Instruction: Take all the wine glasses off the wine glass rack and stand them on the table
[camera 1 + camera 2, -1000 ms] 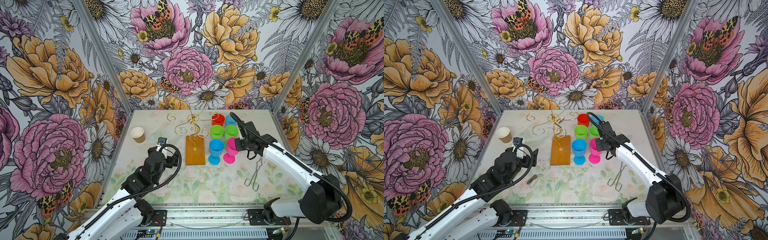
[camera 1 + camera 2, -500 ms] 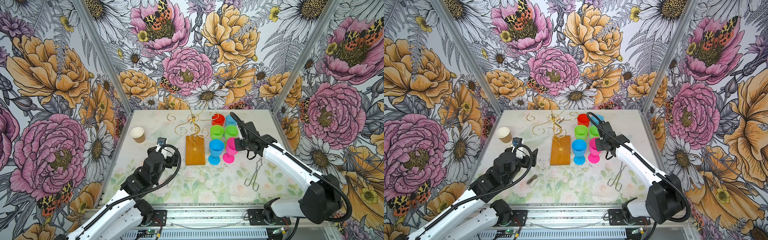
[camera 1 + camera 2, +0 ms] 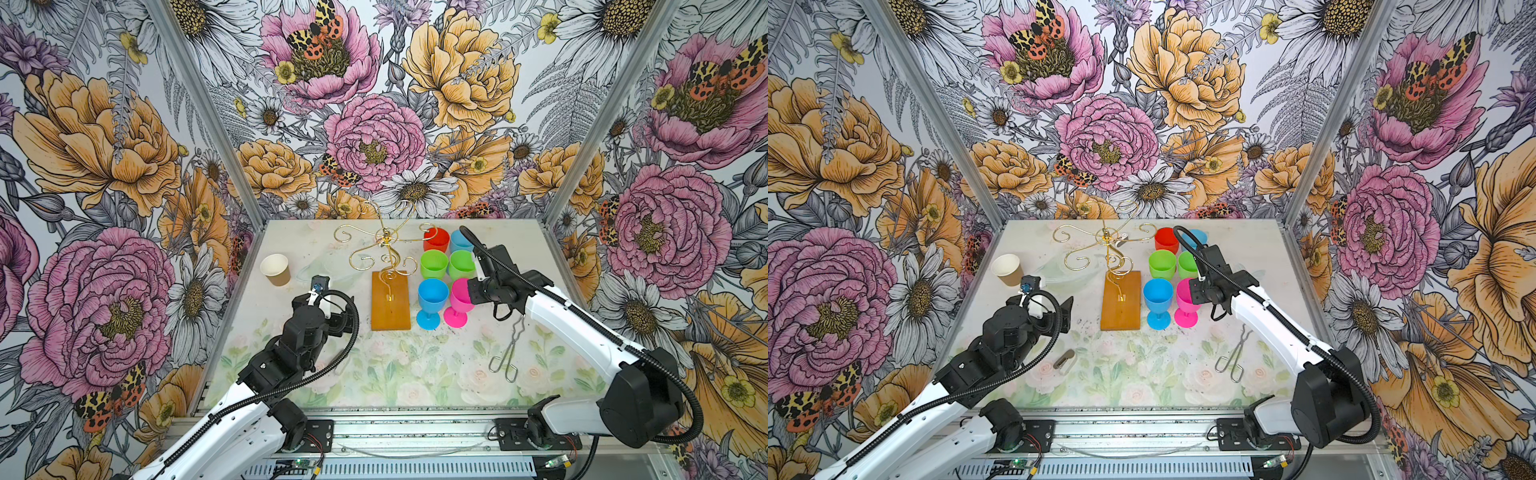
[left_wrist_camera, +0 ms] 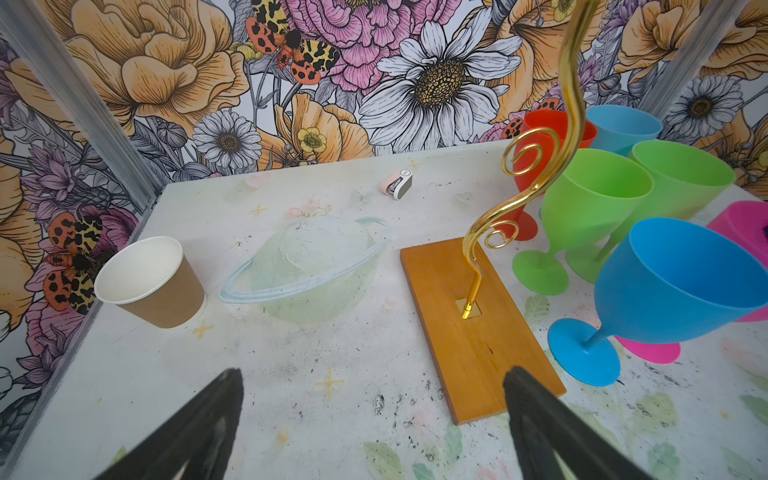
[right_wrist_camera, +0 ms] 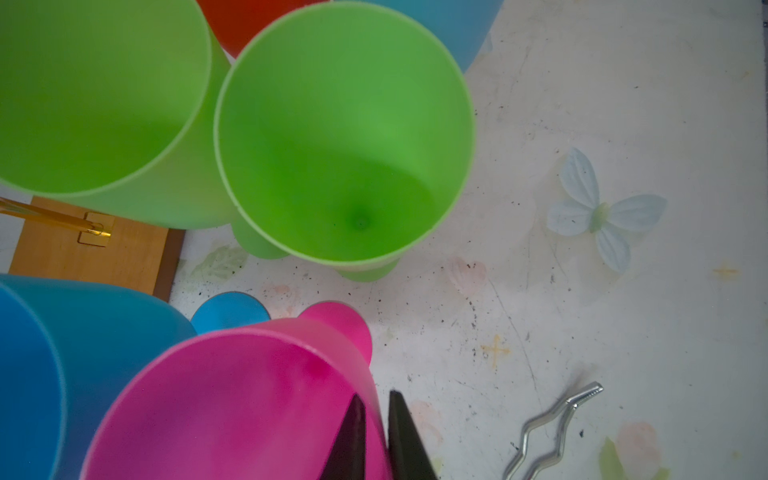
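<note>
My left gripper (image 4: pixel 374 371) hangs above the pale printed tabletop (image 3: pixel 415 374). Its jaws are spread as wide as they go and hold nothing. One fingertip sits over the near corner of the wooden base, without touching it as far as I can see.

My right gripper (image 5: pixel 375 395) is at the pink plastic wine glass (image 3: pixel 459 299). In the right wrist view the jaws straddle the rim, with one black finger (image 5: pixel 351 436) inside the bowl and the other finger (image 5: pixel 405 436) outside. They are only a sliver apart with the thin pink wall between them. I cannot tell whether they are pinching the wall or just flanking it.

The pink glass stands upright on its foot on the tabletop. It is just beside the blue plastic wine glass (image 3: pixel 432 295), to the right of the gold wire wine glass rack (image 3: pixel 390 307) with its orange-brown wooden base.

Behind that pair stand two green plastic wine glasses (image 3: pixel 433 264). Behind those are a red plastic wine glass (image 3: pixel 436 239) and a light blue one, partly hidden by my right arm.

A brown paper cup (image 3: pixel 275 268) sits well to the left. Metal tongs (image 3: pixel 509 353) lie under my right arm.
</note>
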`<state>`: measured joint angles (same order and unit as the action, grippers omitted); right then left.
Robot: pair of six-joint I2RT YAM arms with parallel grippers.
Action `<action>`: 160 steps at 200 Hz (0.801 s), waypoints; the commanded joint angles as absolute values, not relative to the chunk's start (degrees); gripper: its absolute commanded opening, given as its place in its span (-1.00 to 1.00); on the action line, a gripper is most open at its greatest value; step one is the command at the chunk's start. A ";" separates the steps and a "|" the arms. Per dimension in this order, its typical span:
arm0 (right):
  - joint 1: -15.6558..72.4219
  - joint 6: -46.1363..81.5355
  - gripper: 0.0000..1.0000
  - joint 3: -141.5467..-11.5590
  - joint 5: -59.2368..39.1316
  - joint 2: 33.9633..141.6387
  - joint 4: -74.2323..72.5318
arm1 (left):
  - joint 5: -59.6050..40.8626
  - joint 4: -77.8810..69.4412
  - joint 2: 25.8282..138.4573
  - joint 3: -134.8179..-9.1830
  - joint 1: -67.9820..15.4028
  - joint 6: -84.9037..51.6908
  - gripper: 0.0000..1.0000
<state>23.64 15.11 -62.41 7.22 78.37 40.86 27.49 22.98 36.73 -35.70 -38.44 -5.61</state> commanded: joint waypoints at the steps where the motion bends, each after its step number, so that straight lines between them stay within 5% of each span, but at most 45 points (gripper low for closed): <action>1: 23.25 15.73 -0.58 -62.47 5.99 76.40 40.47 | 28.84 22.94 36.30 -34.81 -37.97 -4.94 0.98; 42: 23.12 16.10 -0.33 -64.52 5.62 74.13 41.21 | 28.92 22.79 36.42 -34.89 -37.72 -4.75 0.98; 76: 22.52 15.89 0.07 -66.94 6.02 71.34 41.57 | 27.67 20.67 36.49 -34.97 -35.38 -3.04 0.98; 105: 19.96 15.38 0.41 -68.65 5.86 70.13 41.41 | 24.19 16.46 37.64 -35.25 -29.42 -2.04 0.97; 160: 11.06 15.43 0.73 -68.27 7.87 69.23 36.97 | 18.53 5.12 45.35 -33.90 -15.09 -3.68 0.98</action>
